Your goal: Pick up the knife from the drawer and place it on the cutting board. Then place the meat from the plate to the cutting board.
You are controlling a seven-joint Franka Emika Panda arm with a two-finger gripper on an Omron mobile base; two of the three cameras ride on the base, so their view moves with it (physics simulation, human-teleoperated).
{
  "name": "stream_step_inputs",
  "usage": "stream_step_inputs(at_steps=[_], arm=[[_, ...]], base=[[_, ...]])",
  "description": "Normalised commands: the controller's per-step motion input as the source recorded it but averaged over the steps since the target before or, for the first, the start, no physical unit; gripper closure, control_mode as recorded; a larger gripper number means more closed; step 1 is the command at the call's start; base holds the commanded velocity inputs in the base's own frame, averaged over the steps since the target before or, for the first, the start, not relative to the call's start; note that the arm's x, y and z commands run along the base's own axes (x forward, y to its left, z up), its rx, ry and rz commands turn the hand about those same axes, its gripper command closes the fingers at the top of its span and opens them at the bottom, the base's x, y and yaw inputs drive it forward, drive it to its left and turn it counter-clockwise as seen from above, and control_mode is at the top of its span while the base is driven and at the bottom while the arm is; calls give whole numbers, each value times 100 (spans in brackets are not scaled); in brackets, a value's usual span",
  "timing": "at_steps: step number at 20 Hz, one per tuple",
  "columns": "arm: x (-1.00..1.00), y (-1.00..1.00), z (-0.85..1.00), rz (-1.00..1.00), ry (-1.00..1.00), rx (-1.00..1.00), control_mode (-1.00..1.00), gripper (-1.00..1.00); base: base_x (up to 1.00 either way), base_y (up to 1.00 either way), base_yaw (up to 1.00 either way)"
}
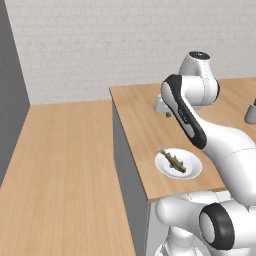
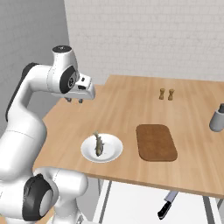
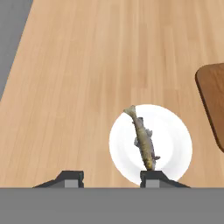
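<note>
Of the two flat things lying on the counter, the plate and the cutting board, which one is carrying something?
The round white plate carries the meat, a small fish; the dark-brown cutting board to its right is bare.

Arm's folded up pretty high here, elbow bent sharply and the wrist pointing the pincer point(image 2: 74, 100) straight down, hanging in the air with nothing between its fingers point(image 3: 70, 179). From the hand cam the two tips sit clearly apart, so the jaws are parted and gripping nothing.
</note>
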Motion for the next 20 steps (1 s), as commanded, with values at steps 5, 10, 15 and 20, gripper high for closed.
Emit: stream_step_inputs(at_steps=[5, 10, 15, 20], arm=[[-31, 0, -1, 0, 0, 0, -100, -100], [-58, -12, -15, -1, 0, 0, -100, -100], [-44, -19, -23, -6, -1, 0, -100, -100], [-26, -35, -27, -11, -5, 0, -100, -100]], base=[[0, 0, 0], [0, 0, 0], [0, 0, 0], [0, 0, 0]])
